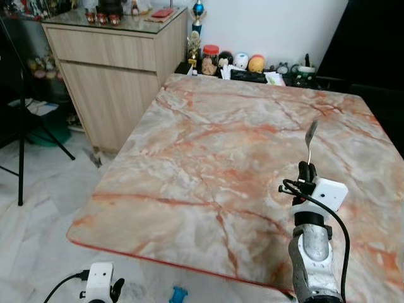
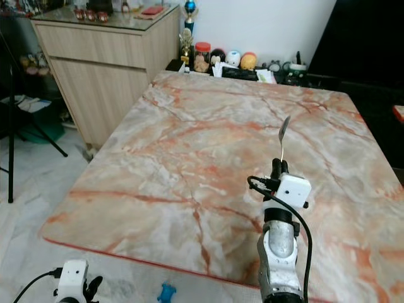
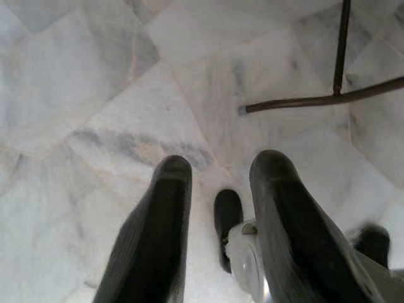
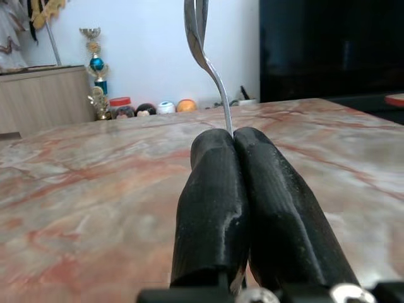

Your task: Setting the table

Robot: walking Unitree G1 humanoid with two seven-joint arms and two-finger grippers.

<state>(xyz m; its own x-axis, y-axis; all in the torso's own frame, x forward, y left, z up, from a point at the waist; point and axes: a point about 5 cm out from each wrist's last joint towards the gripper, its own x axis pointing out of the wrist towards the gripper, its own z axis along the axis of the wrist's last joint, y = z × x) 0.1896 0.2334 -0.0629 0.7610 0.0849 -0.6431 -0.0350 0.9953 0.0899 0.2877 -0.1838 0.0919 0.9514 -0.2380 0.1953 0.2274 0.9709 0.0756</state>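
A silver spoon (image 1: 310,140) stands upright over the near right part of the marble table (image 1: 214,158), its bowl up. My right gripper (image 1: 307,169) is shut on its handle, well above the tabletop. In the right wrist view the two black fingers (image 4: 214,189) pinch the thin spoon (image 4: 205,57) stem between them. My left gripper (image 3: 218,189) hangs open below the table's near edge, over pale floor tiles, with nothing between its fingers. Its white wrist camera (image 1: 100,279) is at the lower left of the left eye view.
A wooden cabinet (image 1: 113,69) stands to the table's far left. Jars, balls and clutter (image 1: 240,63) line the wall behind the table. A black folding chair stands on the floor at the left. A small blue object (image 1: 178,294) lies on the floor by the near edge.
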